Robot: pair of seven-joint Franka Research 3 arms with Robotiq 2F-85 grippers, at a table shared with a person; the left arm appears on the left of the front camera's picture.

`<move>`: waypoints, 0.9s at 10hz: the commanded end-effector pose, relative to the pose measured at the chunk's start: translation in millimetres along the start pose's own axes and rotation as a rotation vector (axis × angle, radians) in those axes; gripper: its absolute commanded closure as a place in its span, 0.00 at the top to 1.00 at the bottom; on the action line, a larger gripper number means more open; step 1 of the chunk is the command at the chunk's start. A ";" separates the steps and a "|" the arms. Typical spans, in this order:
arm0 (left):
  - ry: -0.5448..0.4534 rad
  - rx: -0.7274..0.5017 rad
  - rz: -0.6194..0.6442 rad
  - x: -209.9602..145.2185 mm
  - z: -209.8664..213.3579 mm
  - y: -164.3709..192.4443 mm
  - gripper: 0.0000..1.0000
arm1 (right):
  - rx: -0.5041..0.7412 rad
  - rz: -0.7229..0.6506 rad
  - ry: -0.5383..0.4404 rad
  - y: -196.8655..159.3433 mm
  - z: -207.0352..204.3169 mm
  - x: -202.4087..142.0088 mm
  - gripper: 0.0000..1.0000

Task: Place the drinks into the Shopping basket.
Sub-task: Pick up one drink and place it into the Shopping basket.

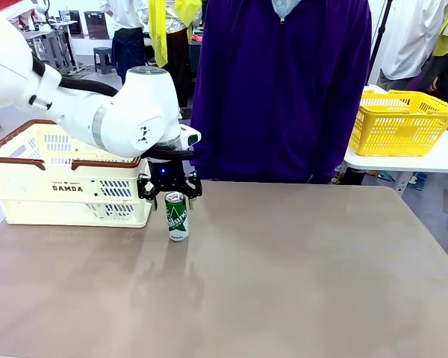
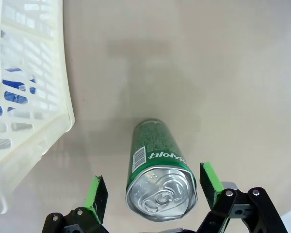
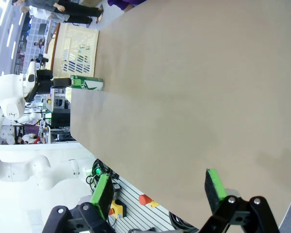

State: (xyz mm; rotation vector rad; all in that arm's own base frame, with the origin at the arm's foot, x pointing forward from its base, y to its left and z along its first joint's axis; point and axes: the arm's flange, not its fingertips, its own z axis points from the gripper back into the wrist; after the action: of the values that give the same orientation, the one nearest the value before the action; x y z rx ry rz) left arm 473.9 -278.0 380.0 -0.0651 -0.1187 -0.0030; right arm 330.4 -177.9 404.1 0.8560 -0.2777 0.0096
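A slim green can with white lettering and a silver top stands upright on the brown table, just right of the Shopping basket. My left gripper hovers right over the can's top, open, one finger on each side. From the left wrist the can sits between the green pads, not touched. Blue shapes show through the basket wall; I cannot tell what they are. My right gripper is open and holds nothing, far from the can.
A person in a purple top stands at the table's far edge. A yellow mesh basket rests on a white side table at the right. The table's middle and right stretch out bare.
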 end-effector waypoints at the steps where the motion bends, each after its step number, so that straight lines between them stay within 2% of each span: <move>1: -0.015 -0.010 0.006 0.9 -2.9 0.0 0.67 | -0.002 -0.001 0.006 1.7 1.3 -0.8 1.00; 2: -0.013 -0.002 0.008 1.4 -5.1 -1.0 0.18 | -0.002 -0.001 0.006 1.7 1.3 -0.8 1.00; 3: -0.011 -0.006 0.009 2.0 -6.7 -1.7 0.00 | -0.002 -0.001 0.006 1.7 1.3 -0.8 1.00; 9: -0.016 -0.017 0.005 -0.4 -1.7 -1.8 0.00 | -0.002 -0.001 0.006 1.7 1.3 -0.8 1.00</move>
State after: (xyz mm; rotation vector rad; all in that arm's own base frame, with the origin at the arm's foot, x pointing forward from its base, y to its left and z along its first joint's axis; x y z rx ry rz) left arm 474.5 -280.4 376.3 -0.0695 -0.1200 -0.0049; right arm 330.4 -177.9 404.1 0.8560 -0.2777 0.0096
